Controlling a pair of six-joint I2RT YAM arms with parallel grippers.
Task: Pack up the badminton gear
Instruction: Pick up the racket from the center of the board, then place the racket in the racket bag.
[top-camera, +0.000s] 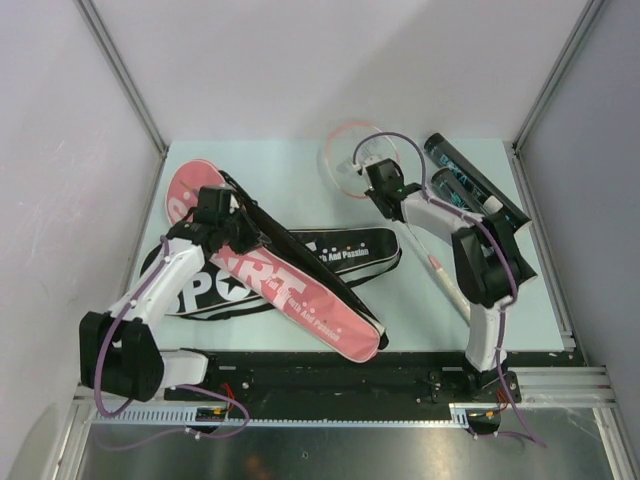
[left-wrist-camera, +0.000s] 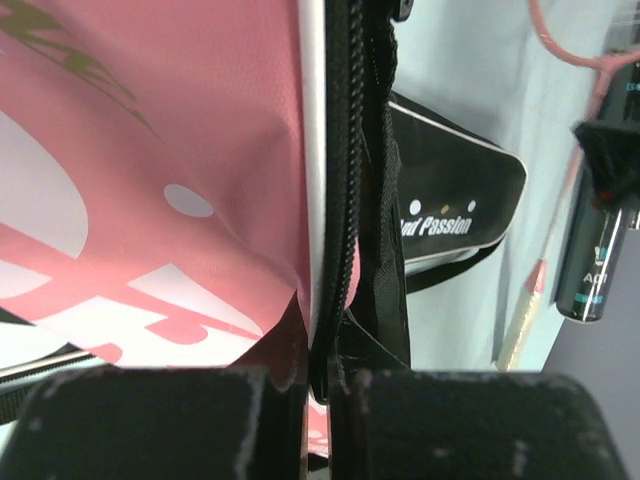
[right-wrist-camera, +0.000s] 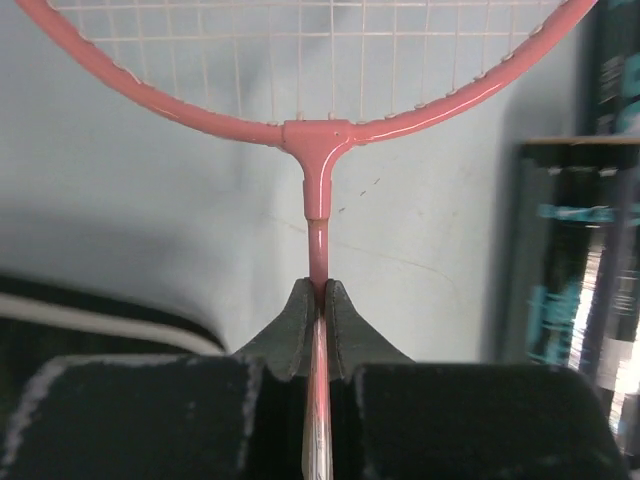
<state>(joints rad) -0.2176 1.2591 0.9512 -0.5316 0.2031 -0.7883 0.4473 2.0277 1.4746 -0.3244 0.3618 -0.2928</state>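
The left gripper (left-wrist-camera: 320, 385) is pinched on the zipper edge of the pink racket bag (top-camera: 300, 295), left of centre, likely to hold its mouth open. The right gripper (right-wrist-camera: 318, 300) clamps the pink racket (right-wrist-camera: 318, 150) by its shaft just below the head, upper centre, apparently to feed it in. The dark tubes (top-camera: 470, 185) lie at upper right.

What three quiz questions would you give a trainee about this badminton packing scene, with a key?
1. True or false: the right gripper is shut on the shaft of the pink racket.
2. What does the left gripper pinch? A a shuttlecock; B the zipper edge of the pink bag; C a loose cable.
3. Fill in: the top view shows ___ dark tubes.
Key: 1 true; 2 B; 3 two.
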